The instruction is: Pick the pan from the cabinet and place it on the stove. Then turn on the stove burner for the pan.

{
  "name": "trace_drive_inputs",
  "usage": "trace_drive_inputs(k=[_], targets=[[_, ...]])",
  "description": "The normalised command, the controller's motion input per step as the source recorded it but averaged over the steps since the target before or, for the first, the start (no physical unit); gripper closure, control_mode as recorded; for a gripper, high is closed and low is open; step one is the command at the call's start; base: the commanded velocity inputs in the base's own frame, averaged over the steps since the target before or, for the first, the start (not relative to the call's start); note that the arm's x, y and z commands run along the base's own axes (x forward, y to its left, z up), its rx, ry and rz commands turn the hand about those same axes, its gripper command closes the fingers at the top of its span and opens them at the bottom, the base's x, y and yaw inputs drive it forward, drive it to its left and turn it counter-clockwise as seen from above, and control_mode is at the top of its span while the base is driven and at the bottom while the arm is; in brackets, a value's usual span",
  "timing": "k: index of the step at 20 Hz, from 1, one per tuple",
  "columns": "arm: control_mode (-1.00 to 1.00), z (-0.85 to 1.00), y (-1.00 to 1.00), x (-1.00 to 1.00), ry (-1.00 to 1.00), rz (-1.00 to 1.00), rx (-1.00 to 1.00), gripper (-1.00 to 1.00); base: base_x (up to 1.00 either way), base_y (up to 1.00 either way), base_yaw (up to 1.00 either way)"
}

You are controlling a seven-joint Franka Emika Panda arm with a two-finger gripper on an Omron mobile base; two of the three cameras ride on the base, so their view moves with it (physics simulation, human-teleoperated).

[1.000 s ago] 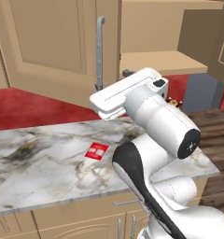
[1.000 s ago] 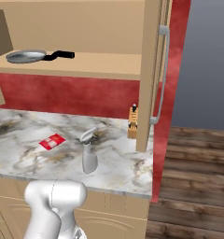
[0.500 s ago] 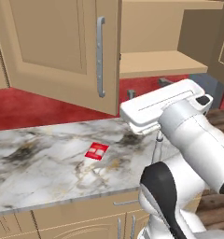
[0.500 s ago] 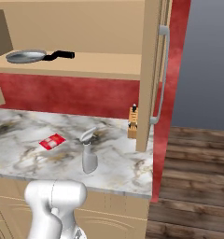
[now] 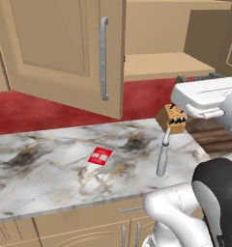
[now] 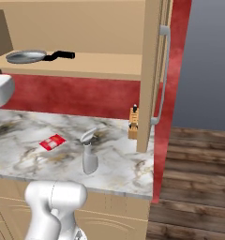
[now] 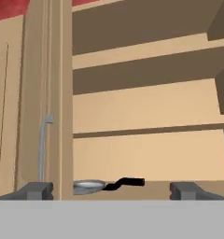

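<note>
The silver pan [image 6: 25, 56] lies on the lowest shelf of the open tan cabinet [image 6: 100, 65], its black handle [image 6: 61, 55] pointing right. In the hand view the pan [image 7: 88, 186] sits low and ahead, still some way off, with its handle [image 7: 128, 182] between my fingertips [image 7: 37, 190]. My gripper [image 7: 112, 191] is open and holds nothing. It hovers in front of the cabinet's left part, level with that shelf and facing into the cabinet; its white hand [image 5: 205, 94] is at the right of the left base view. The stove is out of view.
The left cabinet door [image 5: 65, 53] with its silver bar handle [image 5: 104, 58] stands swung out over the marble counter [image 5: 50, 169]. The right door [image 6: 152, 70] is open too. On the counter are a red card [image 5: 100, 156], a grey spray bottle [image 5: 162, 157] and a knife block [image 5: 171, 118].
The arm has swung to the right and its hand now sits further right, turned toward the cabinet shelf. The pan and the counter items have not moved.
</note>
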Motion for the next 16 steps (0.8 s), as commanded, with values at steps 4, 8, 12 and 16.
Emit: trace_drive_inputs(k=[4, 8, 12, 16], targets=[[-1.00, 0.04, -0.46, 0.01, 0.24, 0.04, 0.13, -1.00, 0.00, 0.00, 0.00], [-1.00, -0.08, -0.34, 0.05, 0.28, 0.09, 0.12, -1.00, 0.00, 0.00, 0.00], [-1.00, -0.25, -0.20, 0.07, 0.25, 0.07, 0.13, -1.00, 0.00, 0.00, 0.00], [-1.00, -0.19, -0.03, 0.17, 0.20, 0.05, 0.13, -1.00, 0.00, 0.00, 0.00]])
